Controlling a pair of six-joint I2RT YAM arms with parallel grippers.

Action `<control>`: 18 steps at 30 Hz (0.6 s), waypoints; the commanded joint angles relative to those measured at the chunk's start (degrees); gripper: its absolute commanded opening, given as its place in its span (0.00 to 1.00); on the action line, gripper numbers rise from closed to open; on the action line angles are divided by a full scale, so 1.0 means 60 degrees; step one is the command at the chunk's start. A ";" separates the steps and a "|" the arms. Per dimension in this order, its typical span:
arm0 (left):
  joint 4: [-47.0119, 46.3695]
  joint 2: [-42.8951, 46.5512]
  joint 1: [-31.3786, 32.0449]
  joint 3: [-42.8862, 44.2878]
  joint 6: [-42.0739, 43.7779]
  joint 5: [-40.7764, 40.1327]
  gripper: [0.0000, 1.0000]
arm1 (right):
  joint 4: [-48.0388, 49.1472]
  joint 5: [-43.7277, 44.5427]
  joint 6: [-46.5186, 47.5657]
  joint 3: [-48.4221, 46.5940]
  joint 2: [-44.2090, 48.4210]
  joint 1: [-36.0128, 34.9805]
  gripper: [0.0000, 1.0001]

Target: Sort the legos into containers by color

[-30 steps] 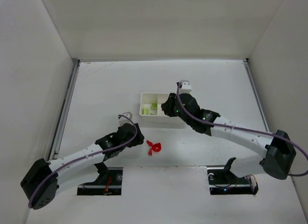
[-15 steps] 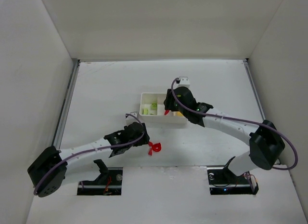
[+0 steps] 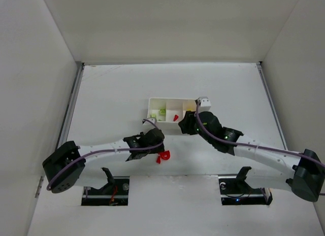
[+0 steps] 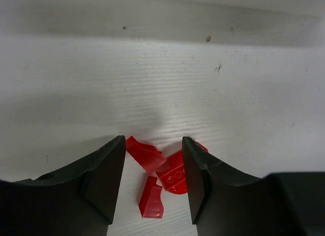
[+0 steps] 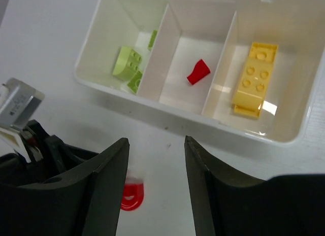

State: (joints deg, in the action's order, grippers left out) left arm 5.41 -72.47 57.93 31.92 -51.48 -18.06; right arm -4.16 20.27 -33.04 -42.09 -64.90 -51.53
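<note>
Status on the lego sort, going left to right. My left gripper point(image 4: 153, 144) is down at the table point(image 4: 152, 68), jaws apart with nothing clamped. The three loose reds point(image 4: 170, 177) sit right in the gap between the fingers. One slanted piece is up at the tips against the left finger, a studded one hugs the right finger, and a small one lies further back. That small one has its long axis running along the fingers, so the jaws would close across its narrow side (handy, if I only want that one). The catch is that all three are bunched together, so I reckon a plain squeeze could trap more than one or pop one out sideways.

Next over is the tray point(image 5: 152, 101), beyond the reds and a bit to the right in the top view. It has greens point(image 5: 129, 63) in the left compartment, one red wedge point(image 5: 198, 72) in the middle and a yellow brick point(image 5: 254, 78) in the right one. So the reds belong in the middle.

My right gripper point(image 5: 156, 144) hangs over the table just on the near side of the tray, also spread and empty. It's close to the reds, but the left one is already straddling them, so I'd call this the left arm's pick.
</note>
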 commanded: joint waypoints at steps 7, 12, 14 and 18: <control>0.2773 -0.0286 0.0342 0.0963 -0.2053 -0.1676 0.45 | 0.0664 -0.0024 -0.0324 0.0788 0.0505 -0.0340 0.54; 0.2995 -0.0665 0.0693 0.1271 -0.2551 -0.1531 0.46 | 0.1001 -0.0141 -0.0368 0.1125 0.0709 -0.0413 0.54; 0.3009 -0.0987 0.0883 0.1374 -0.2829 -0.1559 0.46 | 0.1118 -0.0287 -0.0382 0.1228 0.0768 -0.0457 0.54; 0.2703 -0.1194 0.0943 0.1272 -0.3269 -0.1705 0.46 | 0.1367 -0.0434 -0.0543 0.1360 0.0754 -0.0851 0.54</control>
State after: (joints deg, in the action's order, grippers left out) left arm 16.51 -79.59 63.26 38.50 -54.96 -21.02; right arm -0.73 18.92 -35.24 -34.30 -61.28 -54.61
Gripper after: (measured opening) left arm 0.455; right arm 0.540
